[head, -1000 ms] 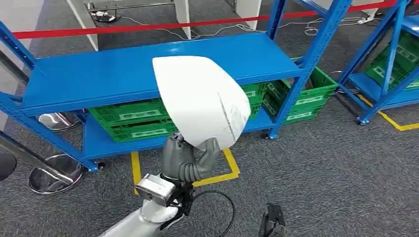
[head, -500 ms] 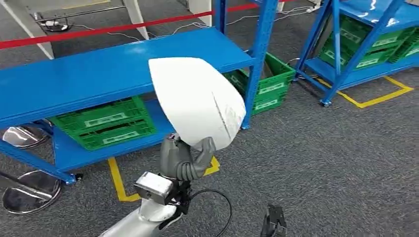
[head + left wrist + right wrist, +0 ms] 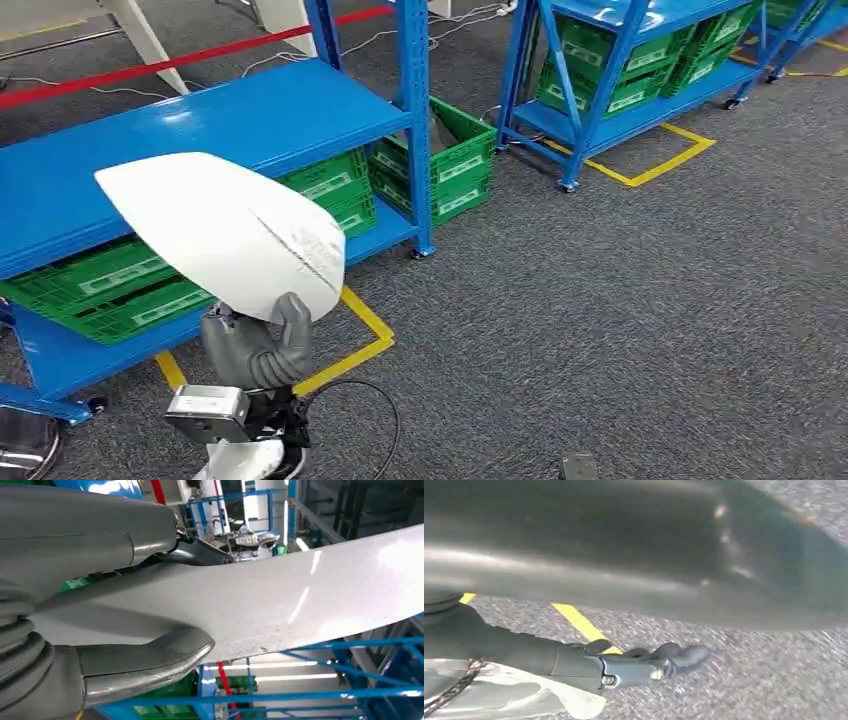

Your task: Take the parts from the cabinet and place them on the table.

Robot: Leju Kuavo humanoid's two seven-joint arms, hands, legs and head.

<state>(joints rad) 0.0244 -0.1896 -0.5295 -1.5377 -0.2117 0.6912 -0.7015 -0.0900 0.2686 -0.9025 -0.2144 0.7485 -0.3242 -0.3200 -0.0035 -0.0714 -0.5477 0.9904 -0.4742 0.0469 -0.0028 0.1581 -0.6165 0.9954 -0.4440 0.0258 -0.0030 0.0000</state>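
A large white curved shell part (image 3: 225,230) is held up by my left hand (image 3: 255,345), which grips its lower edge in the head view. It hangs over the floor in front of the blue rack (image 3: 200,115), tilted with its long end towards the rack. In the left wrist view the white part (image 3: 300,600) runs across the picture with the thumb (image 3: 145,657) pressed under it. My right hand (image 3: 649,665) hangs low over the grey carpet, fingers loosely stretched out and holding nothing.
Green crates (image 3: 110,290) sit on the rack's lower shelf, and more green crates (image 3: 440,165) stand beside its upright. A second blue rack (image 3: 620,20) with crates stands at the back right. Yellow tape (image 3: 365,320) marks the grey carpet.
The camera has swung to the right, so the racks slid left in the picture. The white part and my left hand now sit further left and the part leans more sideways.
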